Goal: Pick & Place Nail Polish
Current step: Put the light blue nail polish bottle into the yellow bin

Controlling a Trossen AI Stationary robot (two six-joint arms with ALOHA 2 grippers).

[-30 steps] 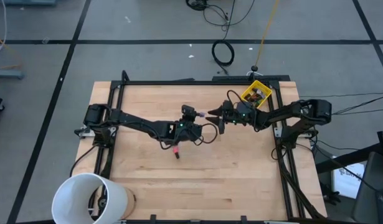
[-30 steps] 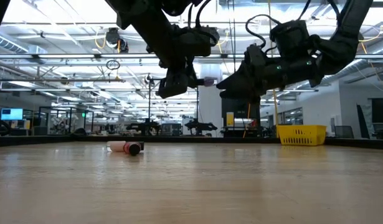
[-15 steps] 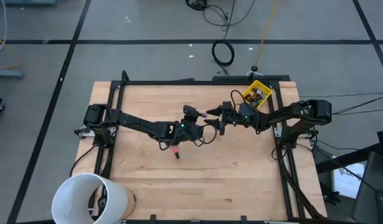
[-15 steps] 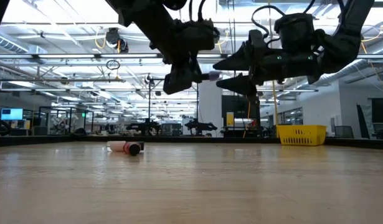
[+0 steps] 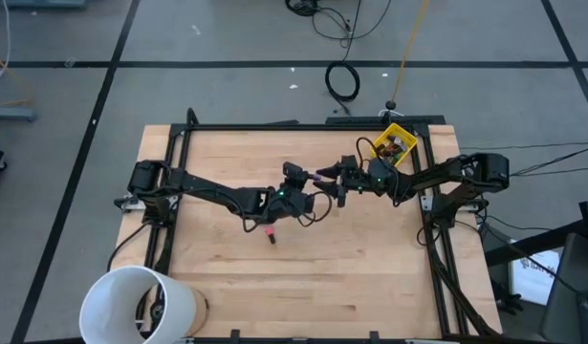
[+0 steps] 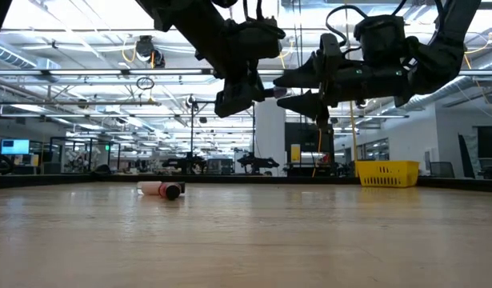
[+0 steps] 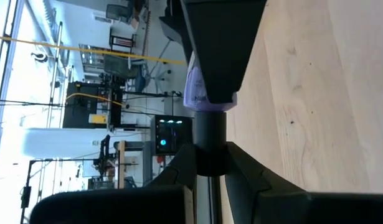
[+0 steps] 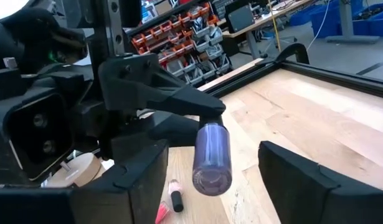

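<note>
From overhead the left gripper [image 5: 304, 179] and right gripper [image 5: 337, 182] just look bunched together mid-table. The right wrist camera shows more: the left one is clamped on a purple nail polish bottle [image 8: 212, 158] held between the right one's spread fingers [image 8: 302, 186]. A pink bottle [image 6: 160, 190] lies on the table [image 5: 370, 258] below.

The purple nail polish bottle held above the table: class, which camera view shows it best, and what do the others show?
The right wrist view: the purple bottle fills the middle, its cap pinched by the left gripper, between the right gripper's open fingers. The left wrist view shows the cap large and the bottle partly hidden behind a right gripper finger; the low view a small side profile; the high view a speck.
</note>
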